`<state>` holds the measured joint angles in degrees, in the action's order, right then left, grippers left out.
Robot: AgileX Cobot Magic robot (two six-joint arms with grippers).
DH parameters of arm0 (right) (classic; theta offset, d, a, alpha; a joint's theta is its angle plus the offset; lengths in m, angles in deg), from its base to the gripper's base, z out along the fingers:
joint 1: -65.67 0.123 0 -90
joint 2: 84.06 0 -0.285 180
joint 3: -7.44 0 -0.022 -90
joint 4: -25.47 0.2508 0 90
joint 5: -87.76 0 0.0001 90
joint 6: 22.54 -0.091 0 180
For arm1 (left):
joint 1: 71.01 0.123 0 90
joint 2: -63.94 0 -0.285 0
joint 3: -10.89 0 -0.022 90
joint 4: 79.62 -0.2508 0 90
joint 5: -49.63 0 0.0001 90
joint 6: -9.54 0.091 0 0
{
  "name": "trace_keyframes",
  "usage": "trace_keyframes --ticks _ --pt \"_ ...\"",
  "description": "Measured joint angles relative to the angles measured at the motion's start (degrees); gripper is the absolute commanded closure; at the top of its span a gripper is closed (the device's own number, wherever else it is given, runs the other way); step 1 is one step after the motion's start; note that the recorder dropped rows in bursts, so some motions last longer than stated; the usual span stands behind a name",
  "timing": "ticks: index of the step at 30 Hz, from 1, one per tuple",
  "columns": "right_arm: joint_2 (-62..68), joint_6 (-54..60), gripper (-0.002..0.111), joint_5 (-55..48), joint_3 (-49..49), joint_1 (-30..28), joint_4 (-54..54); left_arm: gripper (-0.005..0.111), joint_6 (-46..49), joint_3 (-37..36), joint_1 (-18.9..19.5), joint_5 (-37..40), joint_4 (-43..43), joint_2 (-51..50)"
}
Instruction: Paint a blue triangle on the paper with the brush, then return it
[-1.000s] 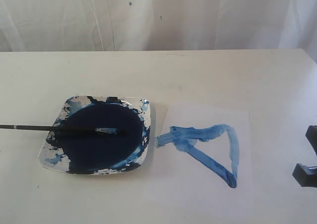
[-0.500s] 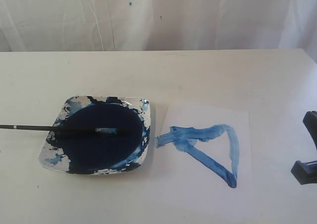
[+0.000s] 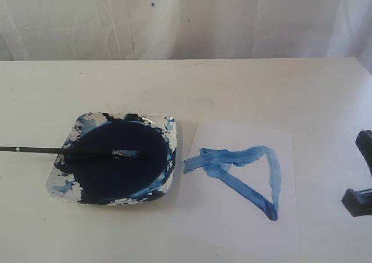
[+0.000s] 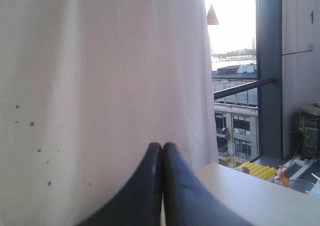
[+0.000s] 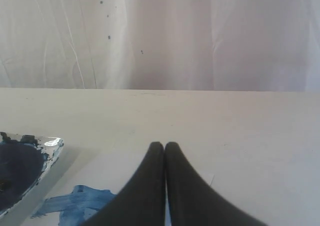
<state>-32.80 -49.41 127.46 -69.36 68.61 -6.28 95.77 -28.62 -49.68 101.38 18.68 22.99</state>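
Seeing the long thin black-handled paintbrush (image 3: 70, 152) lying across the white square paint-smeared dish (image 3: 58, 190), on the left part of the white table (image 3: 174, 82). Bristle end and silvery ferrule out over the dark navy paint pool (image 3: 116, 176), handle poking past the dish's left rim over bare table. Can't tell whether the bristles sit on the paint or in it. Not gripped by either arm.

Just right of the dish: thin plain white rectangular sheet of paper (image 3: 244, 132), flat on the table. Painted on it, the rough blue triangle (image 3: 275, 181) of three thick uneven strokes, closed outline, darkest at the lower corner, left end trailing out towards the dish.

Left fingers (image 4: 150, 171) pressed together, empty, facing a white curtain (image 4: 100, 61) and a window (image 4: 232, 61); out of the exterior view.

Right fingers (image 5: 152, 176) likewise pressed together, empty, over the table beside the paper, with the dish corner and one blue stroke in the right wrist view.
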Motion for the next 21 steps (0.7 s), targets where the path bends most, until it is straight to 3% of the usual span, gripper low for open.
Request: trace_keyframes --ticks 10,14,16,21 --pt "0.0 0.0 0.108 0.0 0.0 0.0 0.0 0.107 -1.06 0.0 0.0 0.09 -0.94 0.15" --pt "0.0 0.0 0.108 0.0 0.0 0.0 0.0 0.107 -1.61 -0.24 0.0 -3.3 -1.24 0.25" --pt "0.0 0.0 0.108 0.0 0.0 0.0 0.0 0.107 -3.85 -0.47 0.0 -7.5 -4.14 0.75" --pt "0.0 0.0 0.108 0.0 0.0 0.0 0.0 0.107 -17.82 -0.47 0.0 -18.19 -21.99 2.68"
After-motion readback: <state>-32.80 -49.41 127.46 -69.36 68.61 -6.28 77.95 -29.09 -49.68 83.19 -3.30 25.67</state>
